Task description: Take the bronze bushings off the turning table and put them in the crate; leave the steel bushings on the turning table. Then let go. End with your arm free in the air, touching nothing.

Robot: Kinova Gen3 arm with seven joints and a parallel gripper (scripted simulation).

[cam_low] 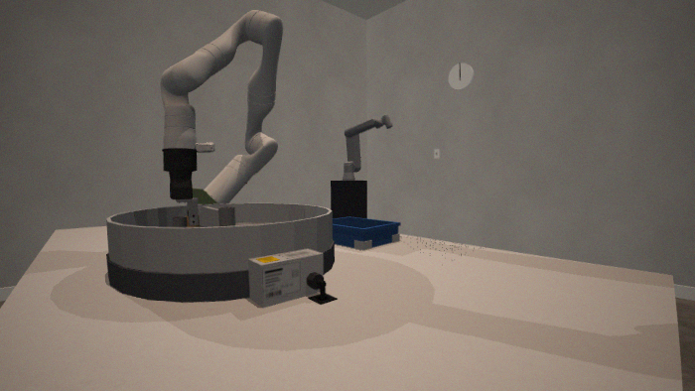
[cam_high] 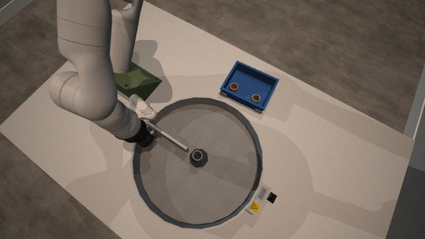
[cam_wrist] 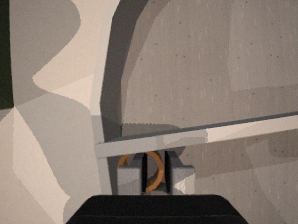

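The turning table (cam_high: 260,158) (cam_low: 213,248) (cam_wrist: 111,80) is a round grey tray with a raised wall. My gripper (cam_high: 154,131) (cam_low: 193,218) (cam_wrist: 155,164) is low inside it near the wall, part-way open. A bronze bushing (cam_wrist: 161,172) is under the fingers, off-centre to the left; the left finger overlaps its ring and a gap shows before the right finger. The blue crate (cam_high: 243,99) (cam_low: 364,233) holds two bronze bushings, one (cam_high: 233,90) at the left and one (cam_high: 255,102) near the front wall. I cannot make out a steel bushing for certain.
A straight bar (cam_high: 170,137) (cam_wrist: 225,131) runs from the wall towards the middle, just beside my fingers. A dark hub-like piece (cam_high: 198,164) with a ring top stands at the centre. A labelled box (cam_high: 258,198) (cam_low: 283,278) stands against the outside of the turning table.
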